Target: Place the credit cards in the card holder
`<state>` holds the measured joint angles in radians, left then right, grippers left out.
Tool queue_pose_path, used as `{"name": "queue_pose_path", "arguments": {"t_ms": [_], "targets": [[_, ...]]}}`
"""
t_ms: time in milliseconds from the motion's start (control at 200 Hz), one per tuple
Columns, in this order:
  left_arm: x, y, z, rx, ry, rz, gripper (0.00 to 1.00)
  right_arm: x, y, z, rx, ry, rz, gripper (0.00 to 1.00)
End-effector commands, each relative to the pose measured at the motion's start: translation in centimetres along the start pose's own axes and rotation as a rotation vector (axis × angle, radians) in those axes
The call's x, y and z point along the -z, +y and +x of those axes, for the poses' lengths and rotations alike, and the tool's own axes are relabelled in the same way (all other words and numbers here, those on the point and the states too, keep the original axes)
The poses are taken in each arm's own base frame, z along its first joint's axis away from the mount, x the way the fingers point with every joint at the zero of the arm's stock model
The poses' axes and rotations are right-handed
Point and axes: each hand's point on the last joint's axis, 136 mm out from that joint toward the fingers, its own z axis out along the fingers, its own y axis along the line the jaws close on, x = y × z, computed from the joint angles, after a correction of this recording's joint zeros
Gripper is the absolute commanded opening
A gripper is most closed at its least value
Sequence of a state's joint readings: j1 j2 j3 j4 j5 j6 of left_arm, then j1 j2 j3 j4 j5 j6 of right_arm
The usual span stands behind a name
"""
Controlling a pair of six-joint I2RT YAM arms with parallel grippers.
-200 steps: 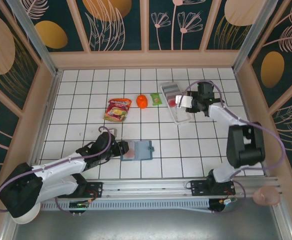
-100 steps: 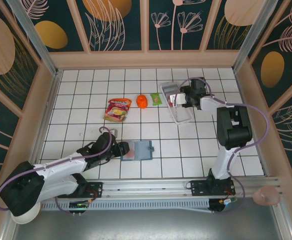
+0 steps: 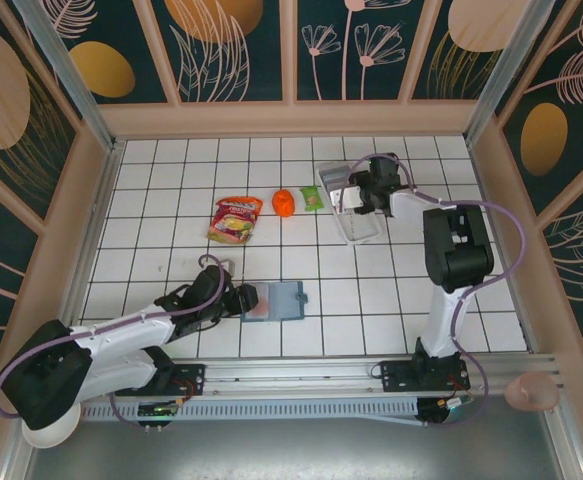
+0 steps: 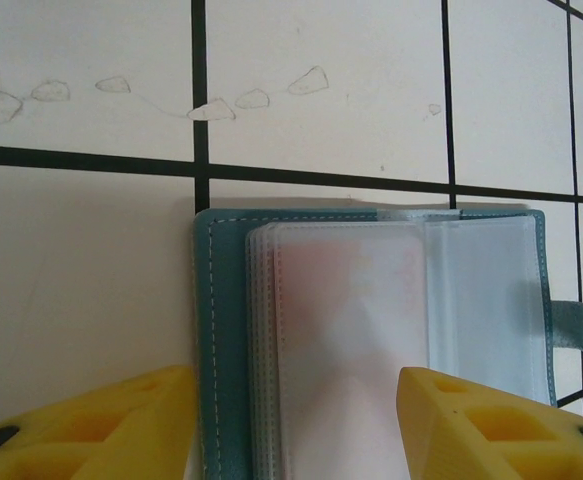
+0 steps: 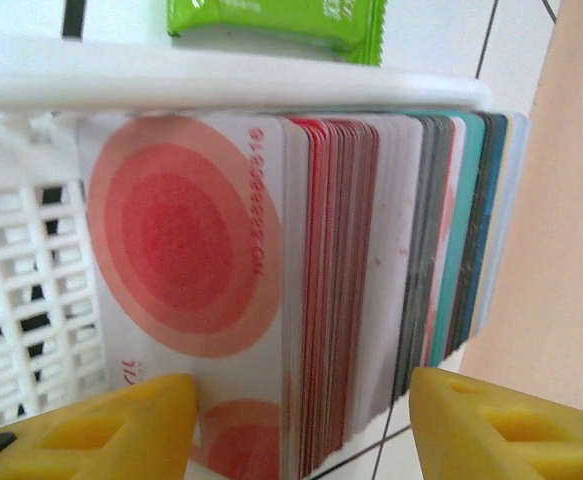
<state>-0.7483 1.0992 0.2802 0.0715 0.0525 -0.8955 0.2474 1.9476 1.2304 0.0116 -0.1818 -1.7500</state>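
The card holder (image 3: pixel 285 300) lies open on the tiles, dark teal with clear sleeves (image 4: pixel 351 340); a pinkish card shows faintly through the top sleeve. My left gripper (image 3: pixel 249 299) is at its left end, open, with its yellow fingertips (image 4: pixel 91 425) on either side of the sleeve stack. The credit cards (image 5: pixel 271 280) stand on edge as a thick stack in the white tray (image 3: pixel 364 232). The front card is white with red circles. My right gripper (image 3: pixel 352 196) is open, low over the tray, one fingertip (image 5: pixel 511 430) on each side of the stack.
A green snack packet (image 3: pixel 313 198) lies just left of the tray and shows beyond its rim (image 5: pixel 276 20). An orange object (image 3: pixel 283 203) and a red-yellow snack bag (image 3: pixel 235 218) lie further left. Wooden walls close in the tiled floor.
The right gripper has moved left and back along the tray to the card stack, its forearm swinging round. The left arm has stayed at the card holder.
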Motion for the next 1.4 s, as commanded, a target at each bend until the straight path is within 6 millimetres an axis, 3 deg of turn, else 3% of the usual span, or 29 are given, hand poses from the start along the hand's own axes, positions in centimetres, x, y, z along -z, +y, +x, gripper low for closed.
{"name": "queue_pose_path", "arguments": {"t_ms": [0, 210, 415, 816, 1396], "targets": [[0.1, -0.2, 0.2, 0.010, -0.001, 0.019, 0.56, -0.3, 0.6, -1.6, 0.021, -0.048, -0.052, 0.60], [0.2, -0.2, 0.2, 0.007, -0.001, 0.019, 0.56, -0.6, 1.1, -1.9, 0.017, -0.050, -0.073, 0.62], [0.2, -0.1, 0.3, 0.016, -0.001, 0.020, 0.56, -1.7, -0.1, -1.3, 0.026, -0.009, -0.026, 0.60], [0.3, 0.1, 0.4, 0.018, -0.004, 0.022, 0.55, -0.4, -2.3, -1.6, 0.033, -0.009, 0.016, 0.48], [0.4, 0.1, 0.6, 0.022, -0.005, 0.030, 0.54, 0.5, -2.1, -1.1, 0.045, 0.011, 0.020, 0.25]]}}
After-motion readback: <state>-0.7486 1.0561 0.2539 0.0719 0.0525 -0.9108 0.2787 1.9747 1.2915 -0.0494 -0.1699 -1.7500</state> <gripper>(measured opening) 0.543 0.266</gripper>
